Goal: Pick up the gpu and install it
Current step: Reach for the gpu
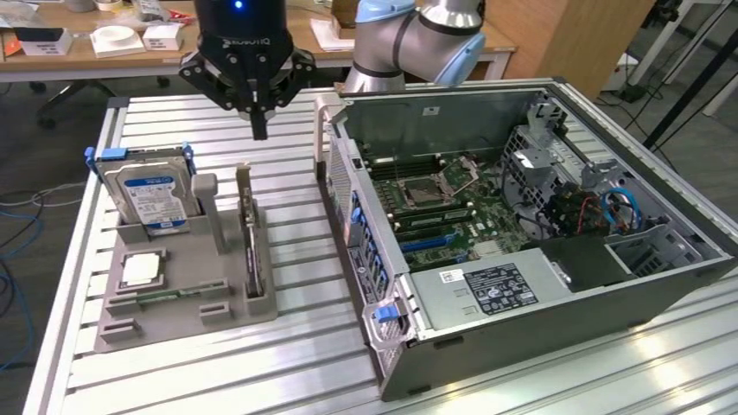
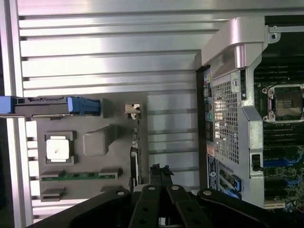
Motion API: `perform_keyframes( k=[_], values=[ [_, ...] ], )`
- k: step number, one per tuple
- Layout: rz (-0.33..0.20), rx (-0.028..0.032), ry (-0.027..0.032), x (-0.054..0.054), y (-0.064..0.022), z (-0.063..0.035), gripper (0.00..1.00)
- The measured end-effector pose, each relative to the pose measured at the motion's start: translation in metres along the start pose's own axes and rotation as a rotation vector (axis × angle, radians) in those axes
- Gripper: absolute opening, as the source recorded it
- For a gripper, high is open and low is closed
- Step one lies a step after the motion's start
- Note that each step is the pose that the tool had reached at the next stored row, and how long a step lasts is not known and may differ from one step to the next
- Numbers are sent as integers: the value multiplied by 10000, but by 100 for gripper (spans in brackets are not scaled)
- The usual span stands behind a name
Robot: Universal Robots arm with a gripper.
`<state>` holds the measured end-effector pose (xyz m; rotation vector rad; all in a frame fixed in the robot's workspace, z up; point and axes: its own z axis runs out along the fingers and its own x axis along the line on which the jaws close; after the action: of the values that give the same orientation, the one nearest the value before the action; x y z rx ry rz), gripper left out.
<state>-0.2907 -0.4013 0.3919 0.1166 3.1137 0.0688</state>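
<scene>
Gpu (image 1: 247, 233) edge-on in grey holder (image 1: 173, 316), both faces hidden; arm (image 1: 403, 39) cut off by exterior view's top edge

On the slatted aluminium table (image 1: 289, 372), a grey holder (image 1: 173, 322) carries an upright blue-labelled hard drive (image 1: 150, 197), a flat square processor (image 1: 140, 270) and a narrow green memory stick (image 1: 162, 296).

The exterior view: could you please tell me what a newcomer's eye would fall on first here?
The open computer case on the exterior view's right stands out first, its motherboard exposed. Beside it, on the exterior view's left, a grey holder carries a blue-labelled hard drive and the gpu on edge, with the shut end effector hovering above.
</scene>
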Motion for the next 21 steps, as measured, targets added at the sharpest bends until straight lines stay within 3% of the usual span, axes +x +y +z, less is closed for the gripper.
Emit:
perform_keyframes(
  k=[21],
  values=[
    [0,0,0,206,-20,-6,11]
  ],
)
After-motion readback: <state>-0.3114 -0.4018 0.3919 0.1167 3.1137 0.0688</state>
